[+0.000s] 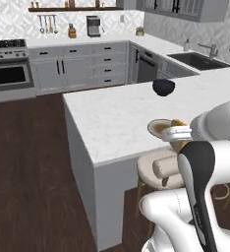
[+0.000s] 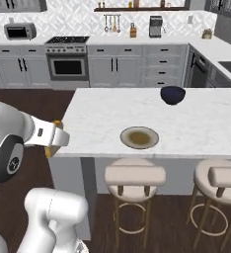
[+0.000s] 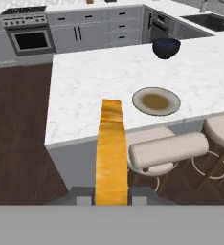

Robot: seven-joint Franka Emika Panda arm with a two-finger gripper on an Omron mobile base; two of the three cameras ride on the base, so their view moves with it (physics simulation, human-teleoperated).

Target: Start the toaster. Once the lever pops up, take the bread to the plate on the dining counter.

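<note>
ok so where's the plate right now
The plate sits on the dining counter near its front edge, above a stool, with a dark bowl farther back to its right in the right base view.

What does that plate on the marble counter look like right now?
The plate is round and shallow, with a grey-beige rim and a brownish centre. It looks glazed, lies flat and holds nothing. It rests on the dining counter, near the edge above a cushioned stool, well apart from the dark bowl.
</note>
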